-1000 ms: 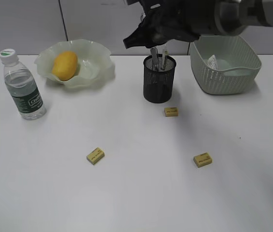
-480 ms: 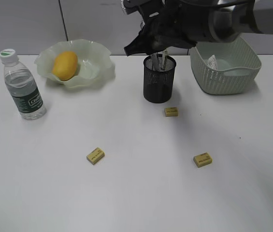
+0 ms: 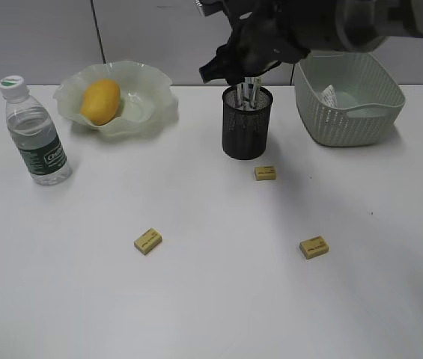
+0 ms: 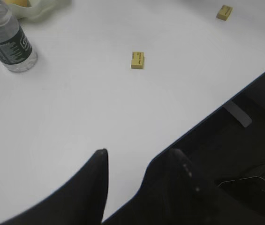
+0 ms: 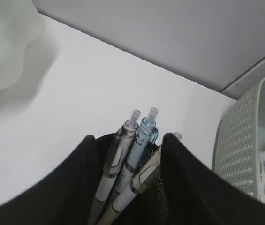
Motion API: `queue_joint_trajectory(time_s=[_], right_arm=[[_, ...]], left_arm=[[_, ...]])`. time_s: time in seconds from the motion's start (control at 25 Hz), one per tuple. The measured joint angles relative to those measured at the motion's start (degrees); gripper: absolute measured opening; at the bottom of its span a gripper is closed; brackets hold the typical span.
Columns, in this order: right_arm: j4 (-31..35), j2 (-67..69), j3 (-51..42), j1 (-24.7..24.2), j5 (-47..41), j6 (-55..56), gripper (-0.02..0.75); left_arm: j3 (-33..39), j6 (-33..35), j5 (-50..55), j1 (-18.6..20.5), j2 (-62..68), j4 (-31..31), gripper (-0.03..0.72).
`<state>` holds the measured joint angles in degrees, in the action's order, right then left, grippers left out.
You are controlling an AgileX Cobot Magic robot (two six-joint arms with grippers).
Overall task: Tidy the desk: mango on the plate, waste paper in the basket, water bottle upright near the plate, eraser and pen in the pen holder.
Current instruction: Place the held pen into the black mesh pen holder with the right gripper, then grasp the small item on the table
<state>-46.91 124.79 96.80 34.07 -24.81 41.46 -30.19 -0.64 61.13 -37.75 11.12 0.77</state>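
Because the right gripper (image 5: 128, 173) hangs with jaws spread around, not clamping, the clear pens (image 5: 130, 154) standing in the black wire-mesh pen holder (image 3: 246, 123), a careless rise could snag one and tip the cup, while three yellow erasers (image 3: 147, 241) wait on the white desk (image 3: 211, 299).

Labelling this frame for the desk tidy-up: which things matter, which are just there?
Job: mango, plate, water bottle, waste paper, basket, pen holder, pens, three erasers.
Just there: grey wall panels.
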Motion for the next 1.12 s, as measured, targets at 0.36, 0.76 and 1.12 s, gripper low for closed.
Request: queue_joint_trajectory(time_s=[0.36, 0.76, 1.12], right_arm=[[25.03, -8.66, 0.0, 0.0, -12.96, -22.76, 0.365], [35.93, -15.42, 0.0, 0.0, -43.32, -38.29, 0.365], [39.82, -27.24, 0.0, 0.0, -44.38, -38.73, 0.365]], left_arm=[[0.0, 0.0, 0.0, 0.0, 0.0, 0.0, 0.319], [0.0, 0.0, 0.0, 0.0, 0.0, 0.0, 0.319], [0.0, 0.0, 0.0, 0.0, 0.0, 0.0, 0.319]])
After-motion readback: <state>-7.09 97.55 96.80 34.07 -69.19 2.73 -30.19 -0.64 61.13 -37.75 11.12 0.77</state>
